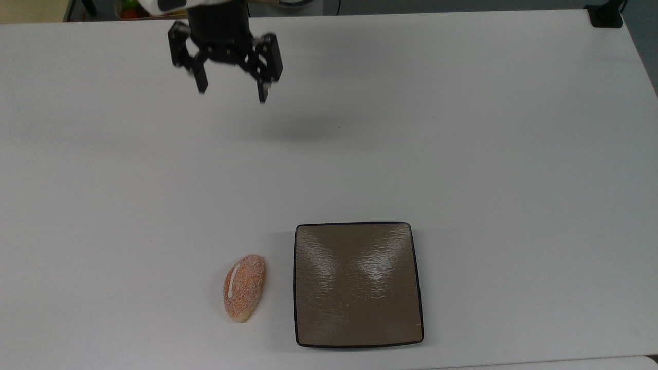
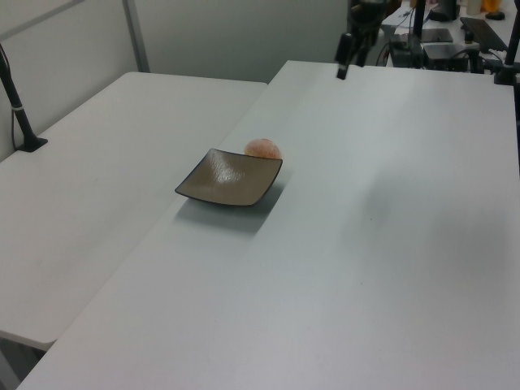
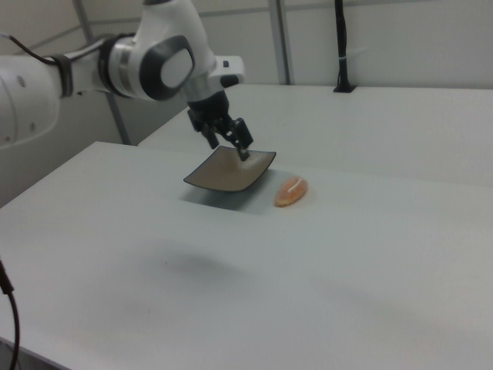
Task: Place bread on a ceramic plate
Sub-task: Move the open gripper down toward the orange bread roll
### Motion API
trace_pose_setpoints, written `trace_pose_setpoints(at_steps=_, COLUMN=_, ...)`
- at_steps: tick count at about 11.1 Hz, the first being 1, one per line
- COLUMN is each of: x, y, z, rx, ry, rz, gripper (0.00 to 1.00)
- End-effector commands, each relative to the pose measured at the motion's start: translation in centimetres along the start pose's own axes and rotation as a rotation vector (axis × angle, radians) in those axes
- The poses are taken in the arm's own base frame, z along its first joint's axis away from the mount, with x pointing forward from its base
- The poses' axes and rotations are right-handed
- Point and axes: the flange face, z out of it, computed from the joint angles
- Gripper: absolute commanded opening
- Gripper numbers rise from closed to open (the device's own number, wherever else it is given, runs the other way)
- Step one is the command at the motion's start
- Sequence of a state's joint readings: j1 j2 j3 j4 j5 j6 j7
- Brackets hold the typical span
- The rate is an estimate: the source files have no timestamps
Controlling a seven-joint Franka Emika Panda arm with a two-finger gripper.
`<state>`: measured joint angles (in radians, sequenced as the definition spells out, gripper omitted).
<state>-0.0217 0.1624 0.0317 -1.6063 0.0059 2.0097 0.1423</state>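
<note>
Bread (image 1: 243, 295) lies beside the ceramic plate (image 1: 358, 285); gripper (image 1: 232, 94) hangs apart, far off.

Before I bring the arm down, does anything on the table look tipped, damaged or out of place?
Nothing stands out. The small oval orange-brown bread roll lies whole on the white table, just off the top view's left edge of the square glossy brown ceramic plate, not touching it. The plate sits flat and bare. The gripper hangs open above the table, holding nothing.
</note>
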Motion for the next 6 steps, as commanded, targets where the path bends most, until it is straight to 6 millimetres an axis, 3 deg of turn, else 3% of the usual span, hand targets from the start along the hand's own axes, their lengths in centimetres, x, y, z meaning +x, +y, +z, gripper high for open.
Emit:
trace_pose_setpoints(at_steps=1, x=3.9, y=-0.5, z=5.3, rx=-0.010, ry=0.127, rz=0.038, gripper=1.00)
trace_pose_setpoints(at_steps=6, x=7.9, y=-1.1, z=14.9, rx=-0.072, ry=0.253, rz=0.092, gripper=1.00)
